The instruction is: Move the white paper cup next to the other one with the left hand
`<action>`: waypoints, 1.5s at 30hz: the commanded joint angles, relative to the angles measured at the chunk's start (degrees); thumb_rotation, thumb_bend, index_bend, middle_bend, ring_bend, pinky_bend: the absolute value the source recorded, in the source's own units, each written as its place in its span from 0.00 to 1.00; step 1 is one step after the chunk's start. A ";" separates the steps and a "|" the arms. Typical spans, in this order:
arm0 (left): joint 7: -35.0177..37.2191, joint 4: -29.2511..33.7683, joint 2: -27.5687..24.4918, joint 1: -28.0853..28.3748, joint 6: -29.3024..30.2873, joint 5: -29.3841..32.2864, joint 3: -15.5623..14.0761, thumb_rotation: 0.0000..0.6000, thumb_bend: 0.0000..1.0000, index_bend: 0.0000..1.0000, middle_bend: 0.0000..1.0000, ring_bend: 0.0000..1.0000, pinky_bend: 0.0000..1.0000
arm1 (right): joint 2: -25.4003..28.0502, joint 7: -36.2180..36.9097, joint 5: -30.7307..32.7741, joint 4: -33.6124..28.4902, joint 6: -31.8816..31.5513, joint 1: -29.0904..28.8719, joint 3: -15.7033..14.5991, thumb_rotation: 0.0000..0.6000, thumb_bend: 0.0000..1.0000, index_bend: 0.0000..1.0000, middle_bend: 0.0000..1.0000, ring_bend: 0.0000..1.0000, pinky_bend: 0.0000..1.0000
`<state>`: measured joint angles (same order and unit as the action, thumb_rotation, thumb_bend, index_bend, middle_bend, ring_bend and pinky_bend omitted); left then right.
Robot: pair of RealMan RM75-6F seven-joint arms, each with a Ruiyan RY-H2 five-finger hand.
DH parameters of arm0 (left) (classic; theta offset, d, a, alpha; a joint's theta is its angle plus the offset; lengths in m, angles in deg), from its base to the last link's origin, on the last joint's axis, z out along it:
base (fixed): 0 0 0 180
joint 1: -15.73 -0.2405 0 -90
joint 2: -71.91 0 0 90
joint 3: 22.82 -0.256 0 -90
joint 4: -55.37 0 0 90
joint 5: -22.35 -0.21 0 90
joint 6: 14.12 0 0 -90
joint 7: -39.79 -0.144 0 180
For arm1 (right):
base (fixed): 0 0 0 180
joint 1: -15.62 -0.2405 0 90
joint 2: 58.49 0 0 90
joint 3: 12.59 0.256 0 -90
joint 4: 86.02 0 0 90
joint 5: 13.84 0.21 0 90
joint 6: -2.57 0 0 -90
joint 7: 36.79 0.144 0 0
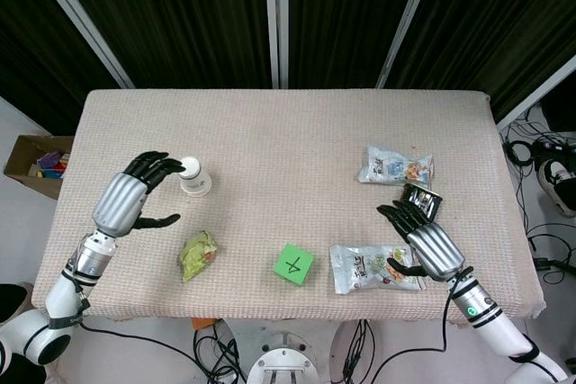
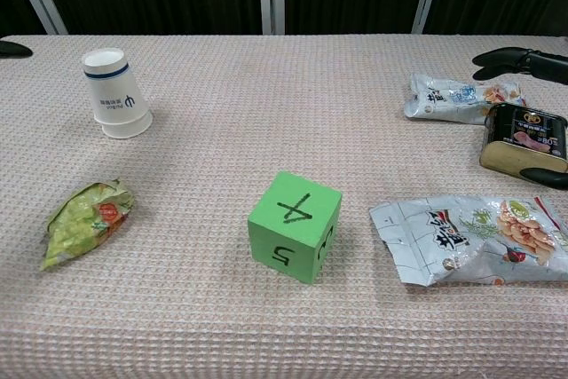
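One white paper cup (image 1: 195, 177) (image 2: 115, 93) stands upside down on the left part of the table, with a blue logo on its side. I see no second cup in either view. My left hand (image 1: 135, 195) is just left of the cup, fingers spread and holding nothing. In the head view its fingertips (image 1: 171, 166) reach the cup's top edge; in the chest view only a dark fingertip (image 2: 13, 49) shows at the left border, apart from the cup. My right hand (image 1: 423, 240) lies open at the right, near a black can (image 1: 423, 197) (image 2: 524, 137).
A green cube (image 1: 293, 264) (image 2: 295, 226) marked with numbers sits front centre. A crumpled green snack bag (image 1: 198, 254) (image 2: 87, 219) lies in front of the cup. Two snack pouches (image 1: 396, 166) (image 1: 369, 267) lie at the right. A cardboard box (image 1: 36, 164) stands on the floor, left.
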<state>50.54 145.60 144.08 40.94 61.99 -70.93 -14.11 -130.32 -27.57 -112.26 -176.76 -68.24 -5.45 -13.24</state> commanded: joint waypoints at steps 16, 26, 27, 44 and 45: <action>-2.10 -2.29 -1.84 7.32 -13.51 10.42 3.12 1.00 0.09 0.27 0.22 0.14 0.15 | 1.00 -0.07 -1.08 -0.16 -4.84 1.55 -1.26 1.00 0.23 0.04 0.12 0.00 0.04; -8.83 -3.74 -3.52 17.33 -33.17 24.96 5.60 1.00 0.16 0.26 0.19 0.13 0.15 | 0.98 -0.41 -1.07 -0.38 -5.48 1.86 -1.66 1.00 0.23 0.04 0.12 0.00 0.04; -9.27 -3.89 -3.56 18.01 -34.36 26.26 5.68 1.00 0.16 0.25 0.19 0.13 0.15 | 0.93 -0.32 -0.97 -0.30 -5.45 1.84 -1.64 1.00 0.23 0.04 0.12 0.00 0.04; -13.25 -7.88 -2.67 24.30 -43.21 39.23 2.91 1.00 0.23 0.27 0.18 0.13 0.15 | 0.23 1.01 -0.37 0.84 -5.26 1.49 -1.65 1.00 0.23 0.04 0.12 0.00 0.04; -13.24 -7.95 -2.66 24.42 -43.40 39.44 2.74 1.00 0.23 0.27 0.18 0.13 0.15 | 0.18 1.06 -0.36 0.89 -5.24 1.46 -1.65 1.00 0.23 0.04 0.12 0.00 0.04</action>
<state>37.34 137.73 141.39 65.26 18.69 -31.59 -11.29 -130.14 -26.50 -112.62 -175.86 -73.49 -3.98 -14.89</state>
